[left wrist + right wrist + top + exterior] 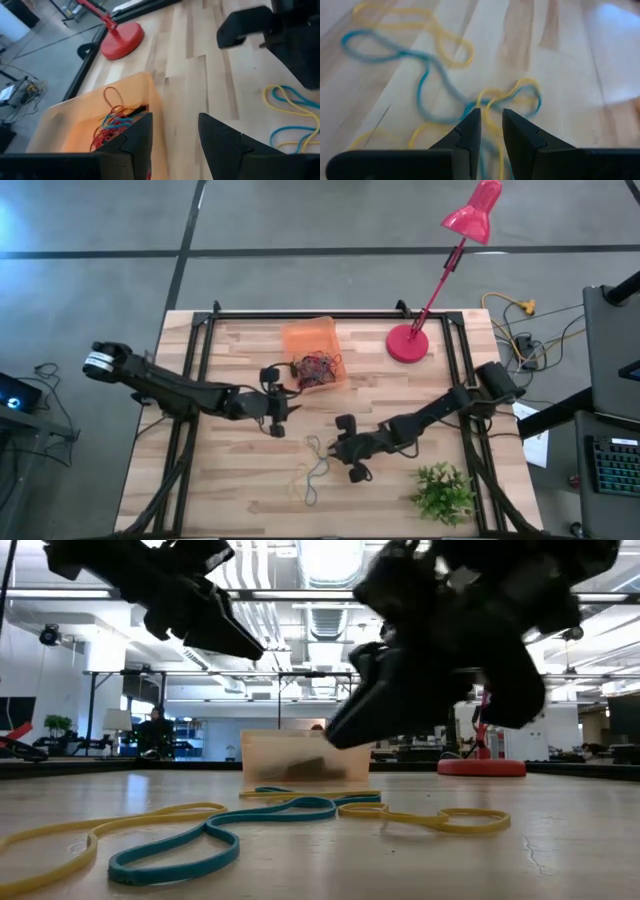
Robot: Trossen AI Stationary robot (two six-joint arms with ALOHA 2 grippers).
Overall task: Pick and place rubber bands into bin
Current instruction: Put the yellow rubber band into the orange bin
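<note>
The orange bin stands at the table's far middle, holding a tangle of red, blue and dark rubber bands. My left gripper hangs open in the air just off the bin's near side, with nothing between its fingers. More yellow and blue rubber bands lie loose on the wood toward the near edge. My right gripper hovers above their right end, a gap between its fingertips and nothing in it. In the low view it stays clear of the table.
A red lamp base with its slanting stem stands at the far right. A green plant sits near the right front corner. A black frame rail runs along the table's far edge and down both sides.
</note>
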